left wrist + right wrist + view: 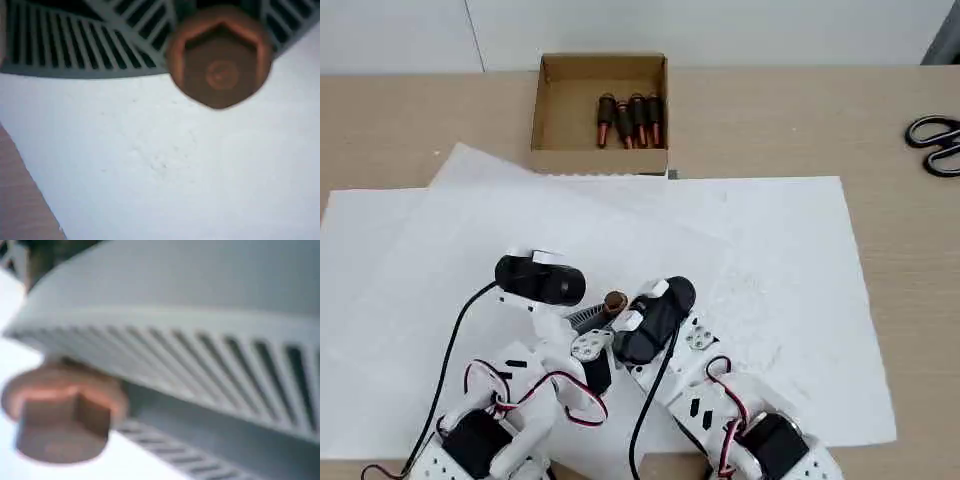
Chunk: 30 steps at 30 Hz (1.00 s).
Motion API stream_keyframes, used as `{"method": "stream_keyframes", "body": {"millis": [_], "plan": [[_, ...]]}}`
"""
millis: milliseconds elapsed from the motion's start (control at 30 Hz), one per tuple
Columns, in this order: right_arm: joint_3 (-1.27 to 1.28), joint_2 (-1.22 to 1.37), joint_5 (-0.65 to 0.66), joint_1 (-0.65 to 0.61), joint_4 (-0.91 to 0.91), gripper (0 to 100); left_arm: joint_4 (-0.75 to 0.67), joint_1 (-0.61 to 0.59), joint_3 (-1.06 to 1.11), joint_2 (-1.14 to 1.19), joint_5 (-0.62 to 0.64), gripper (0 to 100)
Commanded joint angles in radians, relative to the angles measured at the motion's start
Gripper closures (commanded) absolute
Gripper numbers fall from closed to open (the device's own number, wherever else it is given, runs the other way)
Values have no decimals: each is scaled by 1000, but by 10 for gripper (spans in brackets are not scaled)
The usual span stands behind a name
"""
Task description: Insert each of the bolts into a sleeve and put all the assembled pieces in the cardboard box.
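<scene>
A copper bolt (pixel 615 300) shows its hex head between the two arms near the table's front. My left gripper is shut on the bolt; in the right wrist view the head (pixel 62 415) sticks out from under a ribbed grey finger (pixel 210 365) that hides the shaft. The left wrist view looks at the head (pixel 220 70) end-on and very close. My right gripper sits right beside the bolt, on its right. The cardboard box (pixel 552 110) stands at the back with several assembled pieces (pixel 630 120) lying side by side inside.
White paper sheets (pixel 750 260) cover the middle of the wooden table. Black-handled scissors (pixel 935 143) lie at the far right edge. Both arm bases and their cables crowd the front edge.
</scene>
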Motion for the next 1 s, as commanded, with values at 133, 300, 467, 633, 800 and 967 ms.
{"method": "stream_keyframes", "body": {"millis": [133,300,467,633,800,967], "plan": [[-91,-13,9,-2,-33,995,37,-17,-5,3,-9,776],[-89,-13,9,-2,-28,995,37,-17,-12,2,-9,754],[-86,-13,9,-2,-27,995,37,-20,-85,5,-9,754],[-86,-13,8,-2,-27,995,37,-58,-180,8,-25,773],[-84,-13,8,-1,-27,995,34,-83,-219,2,-52,839],[-60,-13,9,-1,-27,995,37,-91,-217,2,-54,952]]}}
